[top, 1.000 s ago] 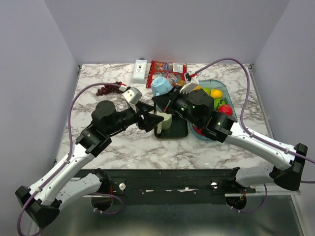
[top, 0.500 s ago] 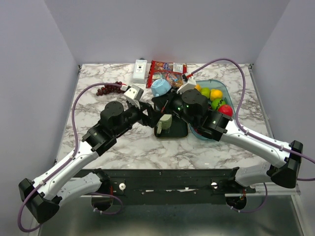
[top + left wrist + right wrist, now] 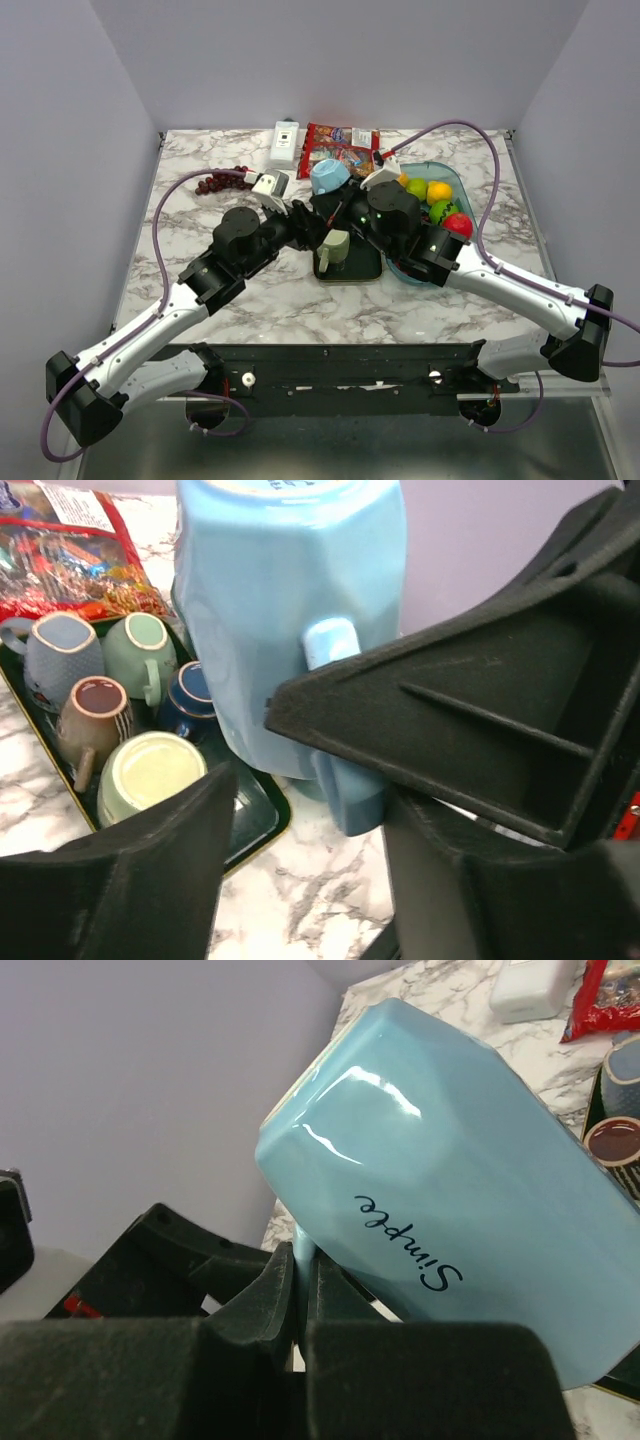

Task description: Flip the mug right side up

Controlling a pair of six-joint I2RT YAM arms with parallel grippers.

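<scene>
Marbled table (image 3: 290, 300), lilac walls (image 3: 330, 60): right gripper (image 3: 300, 1280) pinches blue mug (image 3: 440, 1180) (tilted); left gripper (image 3: 250, 750) gapes.

White-veined marble table (image 3: 290, 300) between plain lilac walls (image 3: 350, 60), under soft even light.

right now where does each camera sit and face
top external: above and behind, looking down on the table; left arm, right arm show
left wrist: on left arm, facing blue mug and tray; left tool flanks it
right wrist: on right arm, facing the mug; right tool shut on it
shared: all see the mug
</scene>
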